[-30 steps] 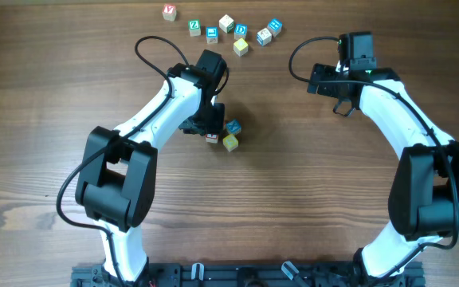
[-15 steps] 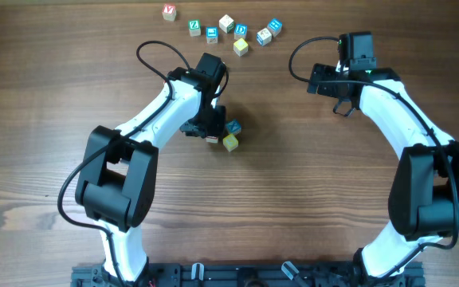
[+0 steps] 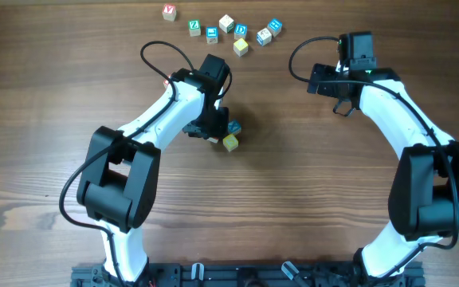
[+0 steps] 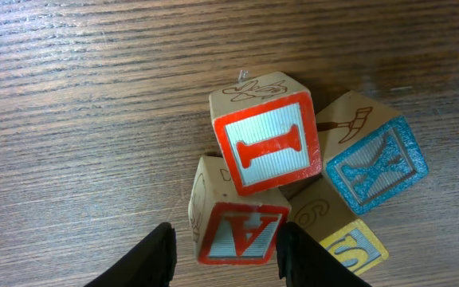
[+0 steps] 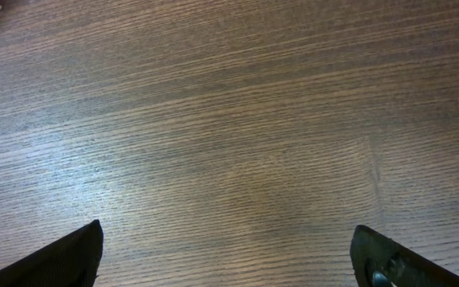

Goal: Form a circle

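left end effector (image 4: 225, 243) edged right | over circle (image 4: 268, 151) | wood-grain table (image 5: 229, 143)

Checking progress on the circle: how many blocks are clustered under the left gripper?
4 visible: red I block in the middle, red A block between the fingers, blue X block right of the I, yellow-edged block right of the A. More may be hidden.
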`<act>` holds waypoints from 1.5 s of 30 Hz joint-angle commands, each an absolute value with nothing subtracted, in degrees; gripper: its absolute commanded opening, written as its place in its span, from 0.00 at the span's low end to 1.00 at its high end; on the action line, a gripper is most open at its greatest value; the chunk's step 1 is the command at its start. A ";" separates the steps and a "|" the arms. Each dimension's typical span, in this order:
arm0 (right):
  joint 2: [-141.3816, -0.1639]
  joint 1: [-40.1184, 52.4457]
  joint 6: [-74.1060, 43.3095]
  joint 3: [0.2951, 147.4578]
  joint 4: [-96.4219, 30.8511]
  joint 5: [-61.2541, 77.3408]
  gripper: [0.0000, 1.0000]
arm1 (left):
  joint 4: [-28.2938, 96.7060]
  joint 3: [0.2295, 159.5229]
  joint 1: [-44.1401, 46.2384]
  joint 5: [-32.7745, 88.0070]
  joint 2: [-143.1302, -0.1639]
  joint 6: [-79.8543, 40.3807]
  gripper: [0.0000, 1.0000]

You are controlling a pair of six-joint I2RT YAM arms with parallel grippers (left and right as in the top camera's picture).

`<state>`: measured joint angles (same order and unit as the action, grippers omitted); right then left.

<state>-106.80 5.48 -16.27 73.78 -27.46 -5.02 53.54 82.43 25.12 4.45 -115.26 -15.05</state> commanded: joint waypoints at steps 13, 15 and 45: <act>-105.54 5.56 -16.58 74.65 -27.49 -5.63 1.00 | 53.78 81.65 25.23 5.08 -114.04 -13.89 0.51; -105.54 5.56 -16.58 74.65 -27.49 -5.63 1.00 | 53.76 81.67 25.23 5.08 -113.99 -13.89 0.52; -105.54 5.56 -16.58 74.65 -27.49 -5.63 1.00 | 53.17 81.62 25.30 4.03 -113.80 -13.89 0.46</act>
